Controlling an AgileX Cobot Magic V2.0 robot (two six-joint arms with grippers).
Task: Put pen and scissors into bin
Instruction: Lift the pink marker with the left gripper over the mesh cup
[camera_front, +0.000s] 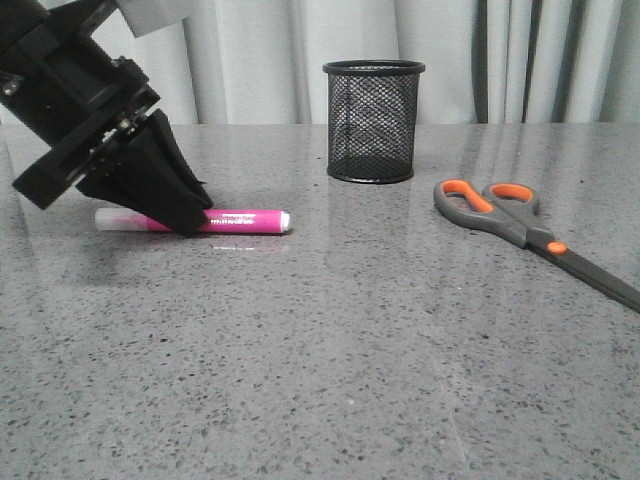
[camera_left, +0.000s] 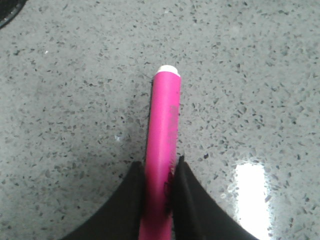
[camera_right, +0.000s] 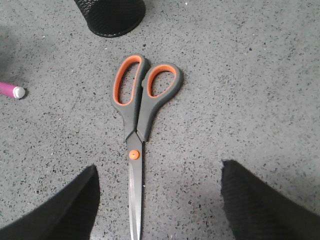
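Note:
The magenta pen (camera_front: 245, 220) lies flat on the grey speckled table, its white end (camera_left: 168, 70) pointing toward the middle. My left gripper (camera_front: 190, 222) is down on it and shut on the pen (camera_left: 162, 130), both black fingers pressed to its sides. The clear cap end (camera_front: 115, 218) pokes out behind the gripper. The black mesh bin (camera_front: 373, 121) stands upright at the back centre. The scissors (camera_front: 520, 228) lie closed at the right. My right gripper (camera_right: 159, 172) hovers open above the scissors (camera_right: 142, 100), blades between its fingers, untouched; it is out of the front view.
Grey curtains hang behind the table's far edge. The bin's base (camera_right: 111, 17) shows beyond the scissor handles in the right wrist view, and the pen's tip (camera_right: 13, 91) at that view's side.

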